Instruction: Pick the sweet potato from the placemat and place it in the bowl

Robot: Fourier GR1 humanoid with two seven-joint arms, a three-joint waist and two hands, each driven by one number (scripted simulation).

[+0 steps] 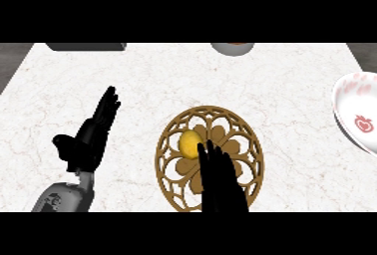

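Right hand (219, 182), fingers straight, touching sweet potato (190, 143) on placemat (252, 149); bowl (356, 115) at counter's (184, 79) right edge; left hand (92, 134) open.

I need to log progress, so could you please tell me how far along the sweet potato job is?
Nothing is finished: the sweet potato lies on the placemat. In hand: the right hand reaches over the mat, fingers straight beside it, not curled round. Left: grasp, lift and set it in the bowl at the right edge. The left hand rests open.
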